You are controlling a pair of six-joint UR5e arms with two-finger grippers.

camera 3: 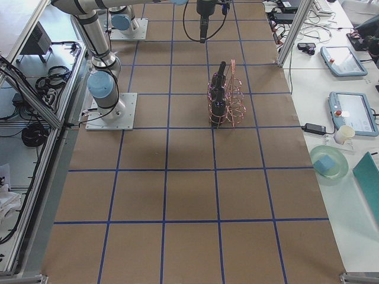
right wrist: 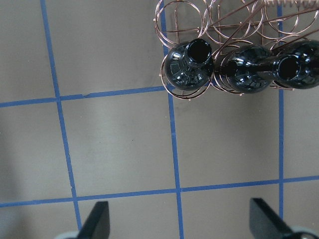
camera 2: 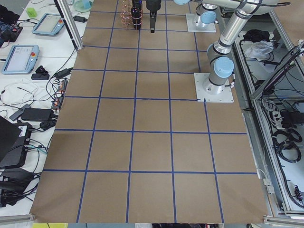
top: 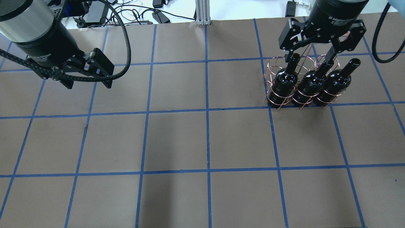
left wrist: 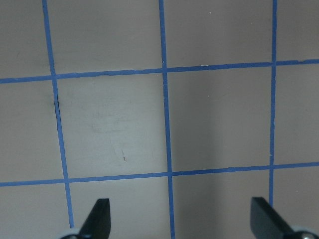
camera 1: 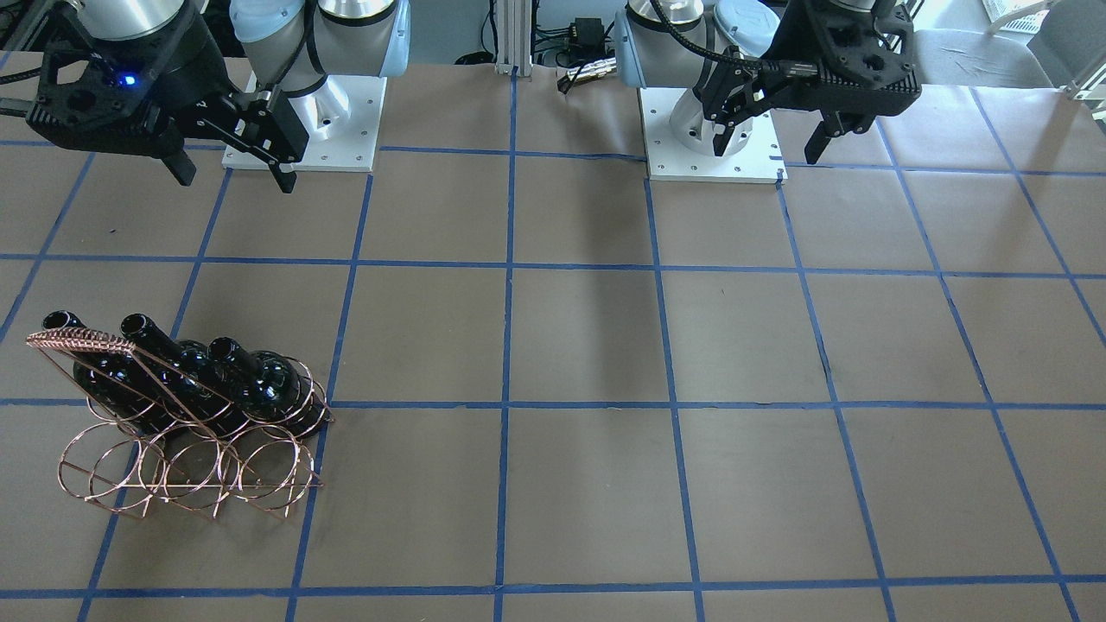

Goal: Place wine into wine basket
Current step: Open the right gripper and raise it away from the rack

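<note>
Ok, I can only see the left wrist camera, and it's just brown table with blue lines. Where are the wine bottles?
Observer: All three black wine bottles sit in the copper wire rack, far over on the robot's right side of the table.
Operator: Is the other arm holding one?
Observer: No. The right gripper hangs in the air near the rack, its fingers wide open with nothing between them.
Operator: Do the bottles stand up straight?
Observer: No, they lean side by side in one row, necks pointing up. The rack's other row is empty.
</note>
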